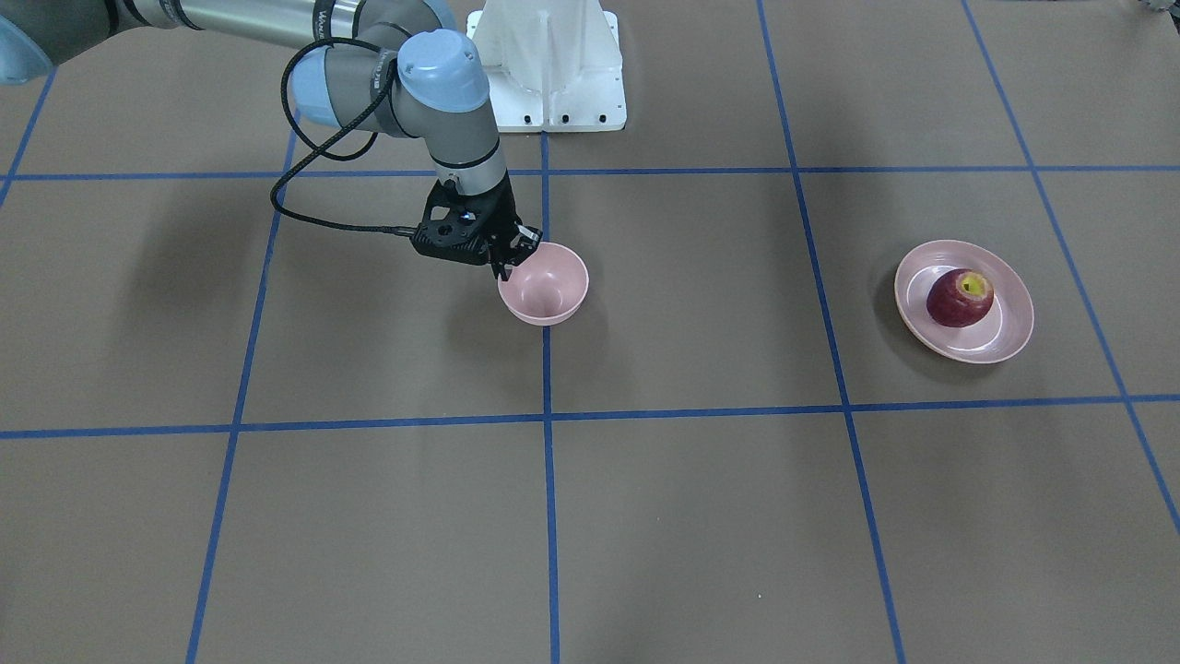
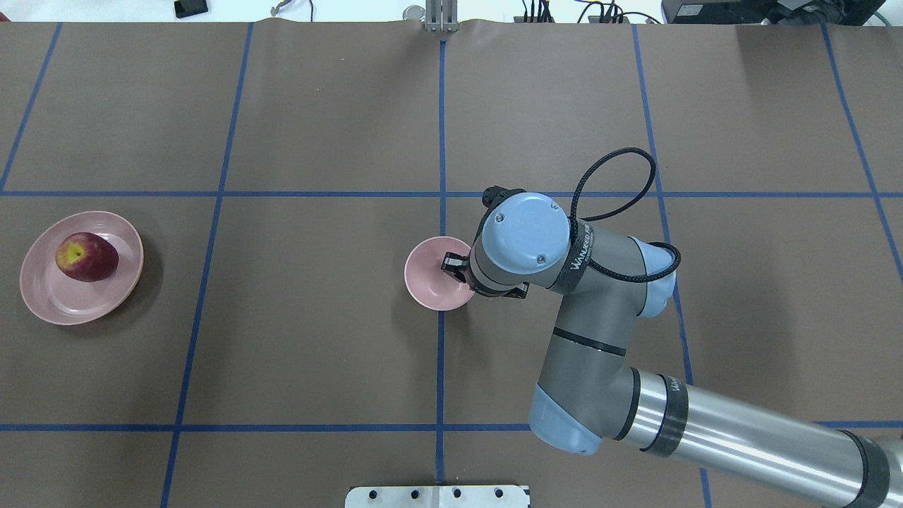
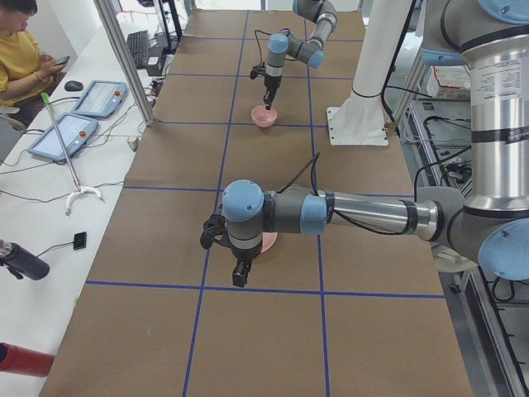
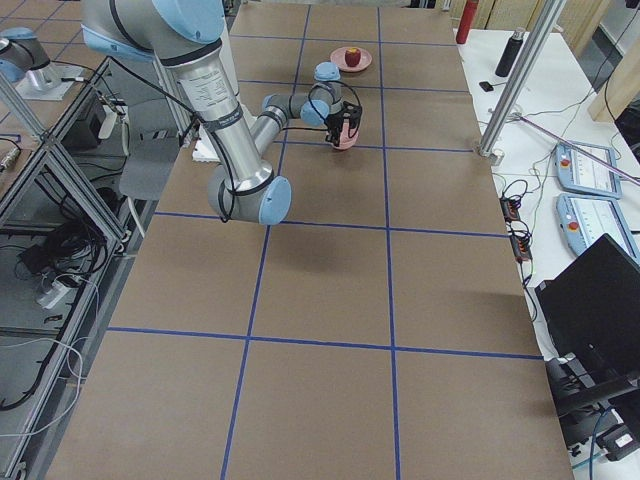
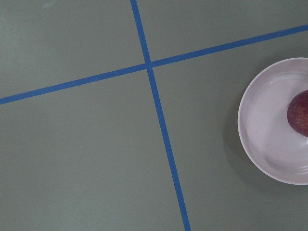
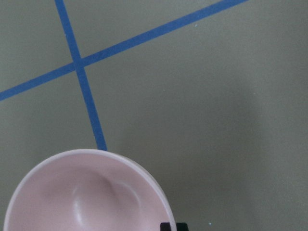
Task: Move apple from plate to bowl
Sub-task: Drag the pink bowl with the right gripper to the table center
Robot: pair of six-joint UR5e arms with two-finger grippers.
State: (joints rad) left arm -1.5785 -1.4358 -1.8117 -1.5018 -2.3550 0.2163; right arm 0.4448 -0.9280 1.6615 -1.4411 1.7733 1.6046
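The dark red apple [image 1: 960, 297] lies on the wide pale pink plate [image 1: 1009, 327] at the table's left end. Both also show in the overhead view, the apple [image 2: 86, 256] on the plate [image 2: 49, 300], and at the right edge of the left wrist view, the apple [image 5: 299, 113] on the plate [image 5: 264, 125]. The small deep pink bowl [image 1: 548, 290] stands empty near the table's middle. My right gripper [image 1: 510, 263] is down at the bowl's rim, its fingertips [image 6: 166, 226] close together on it. My left gripper [image 3: 239, 277] hangs high near the plate and shows only in the exterior left view, so I cannot tell whether it is open or shut.
Blue tape lines [image 2: 441, 141] cross the brown table top. The white robot base [image 1: 548, 65] stands at the robot's edge. The right arm's forearm [image 2: 741, 430] reaches in low over the table's right half. An operator [image 3: 21, 41] sits at a side bench.
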